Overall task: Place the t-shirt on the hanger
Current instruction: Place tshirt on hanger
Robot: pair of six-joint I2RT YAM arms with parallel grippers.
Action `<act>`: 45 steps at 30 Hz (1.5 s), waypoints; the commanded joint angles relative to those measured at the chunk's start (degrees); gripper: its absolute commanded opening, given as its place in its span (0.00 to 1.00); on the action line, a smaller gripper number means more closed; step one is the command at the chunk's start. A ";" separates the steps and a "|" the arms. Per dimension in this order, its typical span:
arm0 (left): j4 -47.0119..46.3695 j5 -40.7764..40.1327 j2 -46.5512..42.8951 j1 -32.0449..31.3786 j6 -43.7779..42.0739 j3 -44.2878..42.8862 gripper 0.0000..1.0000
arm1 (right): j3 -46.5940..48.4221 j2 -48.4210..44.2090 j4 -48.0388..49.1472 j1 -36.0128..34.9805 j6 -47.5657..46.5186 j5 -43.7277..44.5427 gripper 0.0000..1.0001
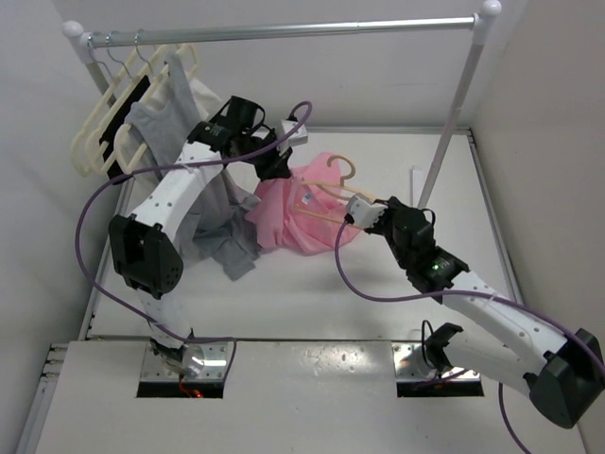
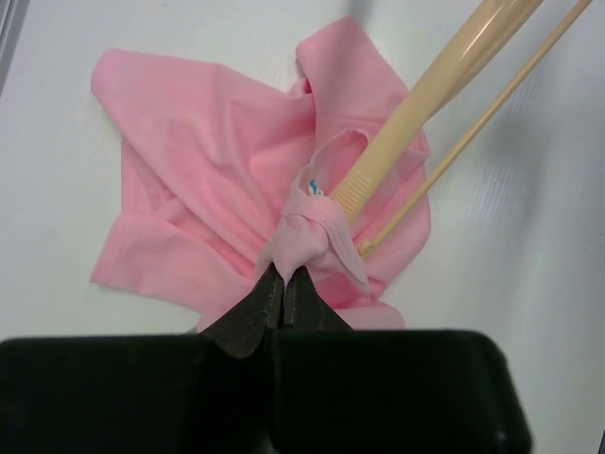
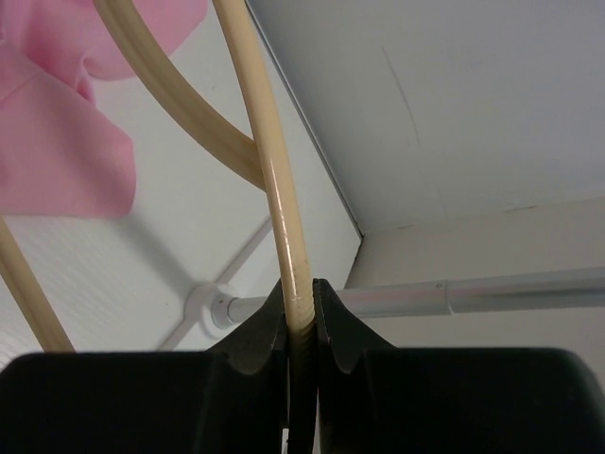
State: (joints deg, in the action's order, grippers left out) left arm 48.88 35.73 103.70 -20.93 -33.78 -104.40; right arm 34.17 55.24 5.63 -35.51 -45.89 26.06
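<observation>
Left claw [image 2: 284,276] pinches the t-shirt [image 2: 198,161] by its collar, right claw [image 3: 301,288] clamps the hanger [image 3: 282,208]; a taut collar should ease threading.

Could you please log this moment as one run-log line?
left fingers: shut on t-shirt collar | right fingers: shut on hanger | hanger end at collar

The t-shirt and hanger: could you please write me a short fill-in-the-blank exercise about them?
1. The left gripper is shut on a bunch of the ____ t-shirt.
2. The right gripper is ____ on a thin bar of the hanger.
3. In the top view, the gray garment hangs to the ____ of the t-shirt.
Missing words: pink; shut; left.
</observation>
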 commanded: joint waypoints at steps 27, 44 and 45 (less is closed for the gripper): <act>-2.21 -15.16 -2.54 -11.15 -3.12 -4.41 0.17 | -3.06 0.74 11.16 -1.23 6.16 0.21 0.00; -0.11 -5.41 0.89 -10.54 -12.79 1.04 0.48 | -3.59 0.22 13.35 -1.23 7.74 0.82 0.00; 0.77 -4.18 1.50 -10.54 -13.32 1.04 0.48 | -3.59 0.22 14.05 -1.23 7.74 1.53 0.00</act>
State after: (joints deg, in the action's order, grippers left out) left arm 47.51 25.71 103.94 -31.77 -44.49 -102.04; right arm 30.37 57.17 12.80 -36.25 -41.06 26.74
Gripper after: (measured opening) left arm 0.481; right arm 0.108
